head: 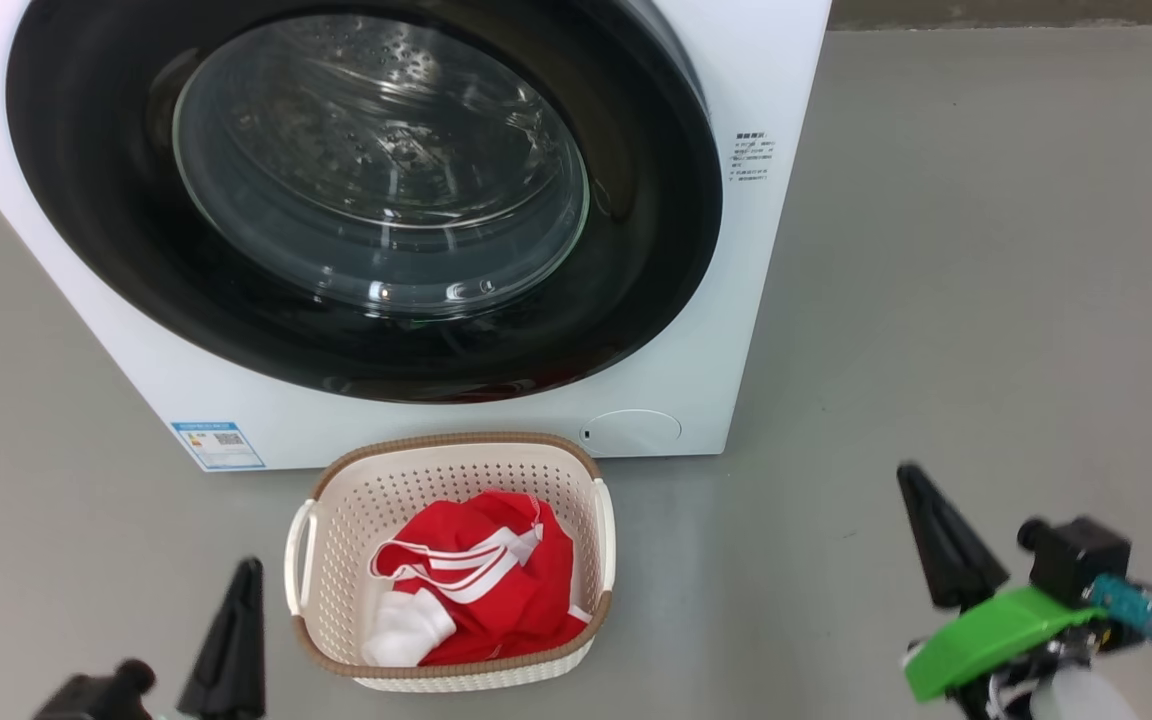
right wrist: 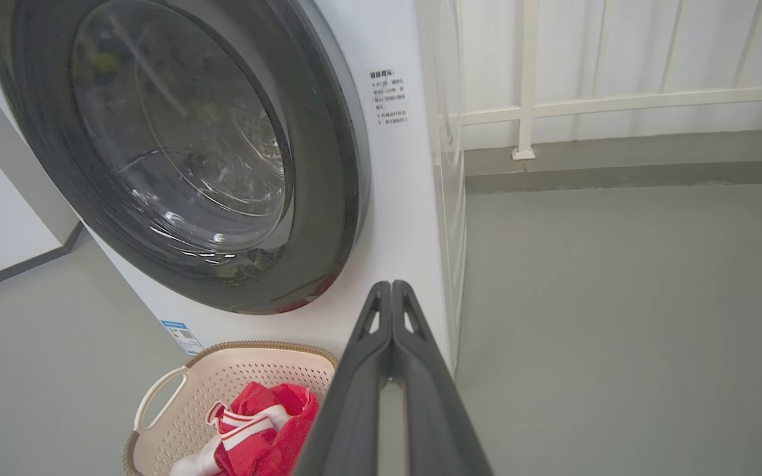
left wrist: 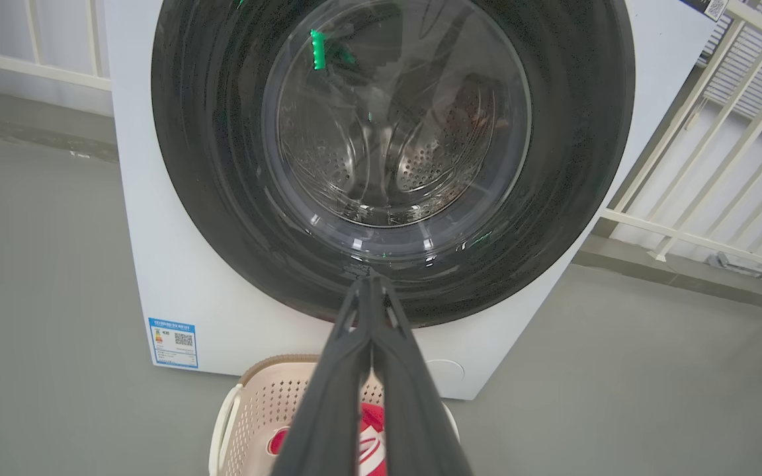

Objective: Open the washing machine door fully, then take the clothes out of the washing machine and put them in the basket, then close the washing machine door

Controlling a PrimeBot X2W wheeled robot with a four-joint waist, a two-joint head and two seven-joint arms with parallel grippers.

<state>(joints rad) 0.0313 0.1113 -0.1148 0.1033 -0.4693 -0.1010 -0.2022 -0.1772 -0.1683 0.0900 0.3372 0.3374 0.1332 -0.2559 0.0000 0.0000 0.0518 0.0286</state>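
The white washing machine (head: 726,300) stands ahead with its round black-rimmed door (head: 86,200) shut flat against the front; the steel drum shows through the glass. On the floor before it sits the cream basket (head: 336,500), holding the red clothes (head: 506,590) with white stripes. My left gripper (head: 248,568) is at the lower left beside the basket, shut and holding nothing. My right gripper (head: 908,475) is at the lower right, well clear of the basket, also shut on nothing. In the wrist views the left gripper (left wrist: 370,281) and right gripper (right wrist: 391,285) each show fingertips pressed together.
Grey floor (head: 986,300) spreads to the right of the machine. A white railing (right wrist: 619,102) runs along the wall behind and to the right. A blue label (head: 218,445) marks the machine's lower left corner.
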